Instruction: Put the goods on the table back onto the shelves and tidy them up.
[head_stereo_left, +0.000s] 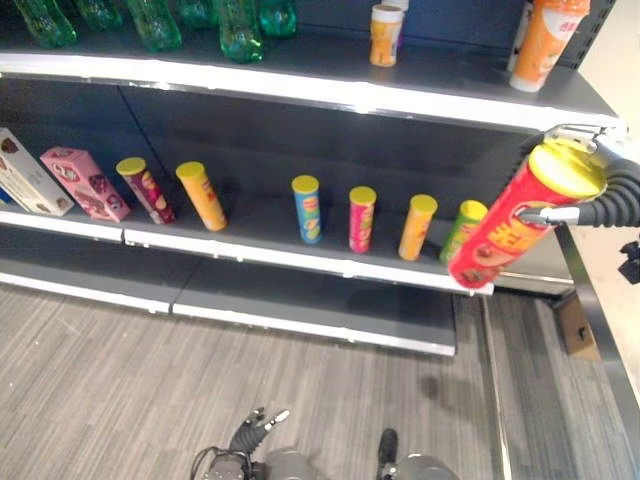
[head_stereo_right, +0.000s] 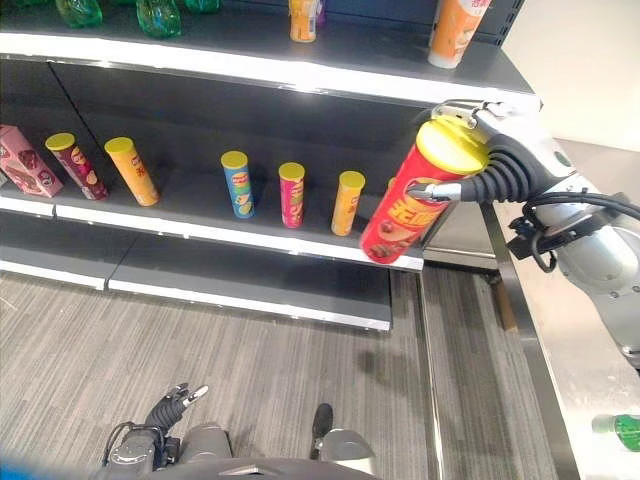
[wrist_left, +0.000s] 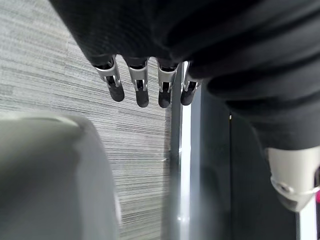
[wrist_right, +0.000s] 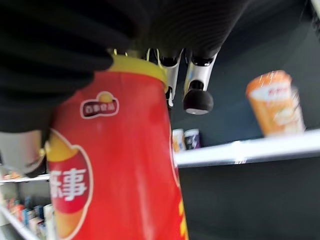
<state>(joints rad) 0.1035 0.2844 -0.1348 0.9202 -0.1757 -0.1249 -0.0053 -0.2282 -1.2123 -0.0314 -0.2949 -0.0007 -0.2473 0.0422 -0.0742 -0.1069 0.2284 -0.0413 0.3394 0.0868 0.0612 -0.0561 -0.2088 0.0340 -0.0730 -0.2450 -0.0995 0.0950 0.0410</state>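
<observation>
Up by the right end of the shelves, the big red can (head_stereo_right: 412, 200) with a yellow lid is in the right hand (head_stereo_right: 500, 165). The fingers and thumb are curled round the top part of the can, just under the lid, and they grip it tight. The can is tilted, with its lid up and toward the hand and its bottom down by the front edge of the middle shelf (head_stereo_left: 300, 255). It hangs in the air in front of that shelf. Just behind the can's bottom stands a green can (head_stereo_left: 462, 228). Next to that, going left along the same shelf, stand an orange can (head_stereo_left: 416, 227), a pink can (head_stereo_left: 361, 219) and a blue can (head_stereo_left: 307, 209), each a little apart. Farther left are a leaning orange can (head_stereo_left: 201, 196) and a leaning dark red can (head_stereo_left: 146, 190), then a pink box (head_stereo_left: 84, 183) and a white box (head_stereo_left: 28, 172). On the top shelf (head_stereo_left: 330, 88) are green bottles (head_stereo_left: 150, 20), a small orange and white tub (head_stereo_left: 385, 34) and a tall orange cup (head_stereo_left: 546, 42). The left hand (head_stereo_left: 252, 432) hangs low over the grey floor (head_stereo_left: 120, 380), with its fingers straight and loose, holding nothing. On the table (head_stereo_right: 560, 380) at the right lies a green bottle (head_stereo_right: 625, 430).
</observation>
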